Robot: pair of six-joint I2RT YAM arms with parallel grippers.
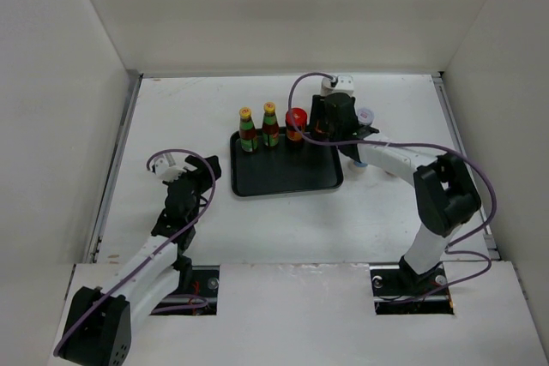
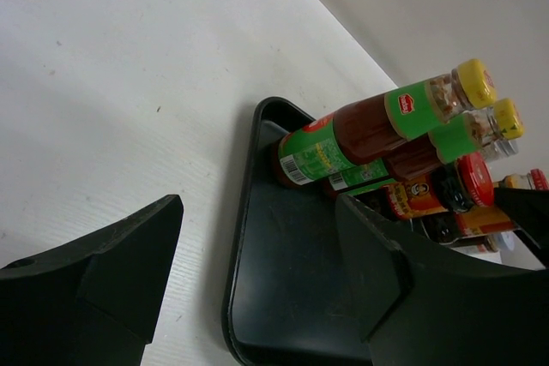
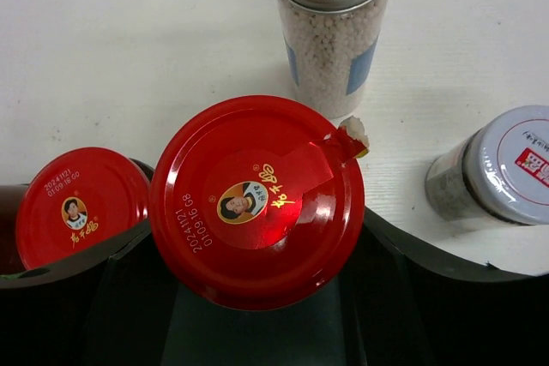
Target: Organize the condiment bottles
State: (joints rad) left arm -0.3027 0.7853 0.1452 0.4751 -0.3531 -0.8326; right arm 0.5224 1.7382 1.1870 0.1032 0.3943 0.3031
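Right claw (image 1: 334, 123) grips red-lidded jar (image 3: 257, 199) (body hidden).

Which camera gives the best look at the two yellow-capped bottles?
Left wrist: the bottles are large, labels and caps clear. Top external shows them small, at the tray's far edge. Right wrist misses them.

Counted items, all views combined: two slim dark sauce bottles with yellow caps (image 1: 248, 132) (image 1: 270, 126); two squat red-lidded jars (image 3: 256, 199) (image 3: 81, 203); one white granule-filled shaker jar with a grey lid; one darker jar with a red-printed white lid; one black rectangular plastic tray (image 1: 283, 176) on the desk.
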